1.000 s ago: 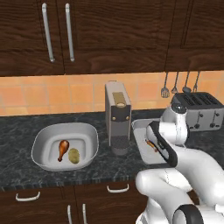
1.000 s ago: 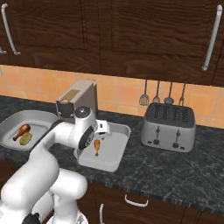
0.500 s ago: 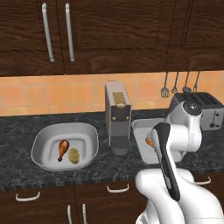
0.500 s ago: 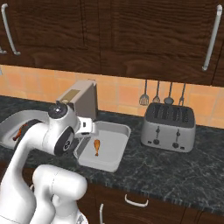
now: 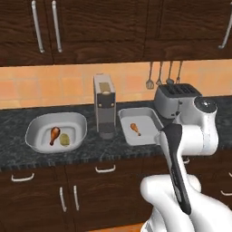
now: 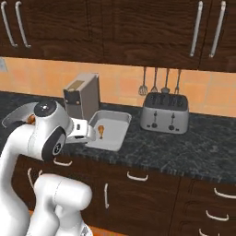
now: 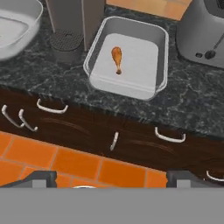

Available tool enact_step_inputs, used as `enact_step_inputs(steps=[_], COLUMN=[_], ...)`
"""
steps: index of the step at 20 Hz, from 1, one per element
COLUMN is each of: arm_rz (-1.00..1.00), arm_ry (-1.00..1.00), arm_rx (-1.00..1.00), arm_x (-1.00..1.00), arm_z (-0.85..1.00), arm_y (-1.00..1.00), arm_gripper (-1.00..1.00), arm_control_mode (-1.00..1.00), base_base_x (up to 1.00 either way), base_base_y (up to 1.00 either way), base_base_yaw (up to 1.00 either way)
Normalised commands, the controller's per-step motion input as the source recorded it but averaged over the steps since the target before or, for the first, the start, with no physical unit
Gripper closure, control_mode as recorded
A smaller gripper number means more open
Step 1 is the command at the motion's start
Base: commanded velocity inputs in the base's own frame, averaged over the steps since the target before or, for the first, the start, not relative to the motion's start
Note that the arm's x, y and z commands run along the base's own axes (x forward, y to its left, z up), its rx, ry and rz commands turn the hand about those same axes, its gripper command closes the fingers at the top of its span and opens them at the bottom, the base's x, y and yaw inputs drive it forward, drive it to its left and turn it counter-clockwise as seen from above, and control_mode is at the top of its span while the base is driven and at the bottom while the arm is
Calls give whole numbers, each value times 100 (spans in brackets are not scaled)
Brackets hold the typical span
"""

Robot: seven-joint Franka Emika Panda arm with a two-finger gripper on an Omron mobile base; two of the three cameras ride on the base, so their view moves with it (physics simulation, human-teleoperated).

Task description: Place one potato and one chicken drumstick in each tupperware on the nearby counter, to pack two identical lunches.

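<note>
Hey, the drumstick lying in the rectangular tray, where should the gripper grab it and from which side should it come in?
Grip the drumstick across its thick meaty end, coming straight down from above. It lies flat and alone on the floor of the rectangular tray, whose raised walls block a sideways approach. The narrow bone end looks too thin for a sure hold. Set the fingers across its length, not along it.

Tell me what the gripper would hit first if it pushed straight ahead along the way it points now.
Judging by the hand view, probably the dark cabinet front under the counter, near the small vertical handle. The rectangular tupperware with its drumstick sits above that line. Depth is uncertain.
</note>
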Motion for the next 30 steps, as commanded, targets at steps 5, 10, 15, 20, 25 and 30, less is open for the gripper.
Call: enact_step_inputs(steps=[5,10,15,20,25,30], arm_rz=[0,0,0,0,0,0], arm_ry=[0,0,0,0,0,0], arm_rx=[0,0,0,0,0,0], arm_x=[0,0,0,0,0,0], arm_z=[0,0,0,0,0,0], arm_y=[0,0,0,0,0,0], arm_gripper=[-100,-100,-100,-100,-100,-100], arm_control_mode=[100,100,100,100,100,100], base_base_x=[-4,-1,-38,-62,-8,0], base_base_y=[-100,-100,-93,-72,-97,-100], base_base_yaw=[-6,0,7,6,0,0])
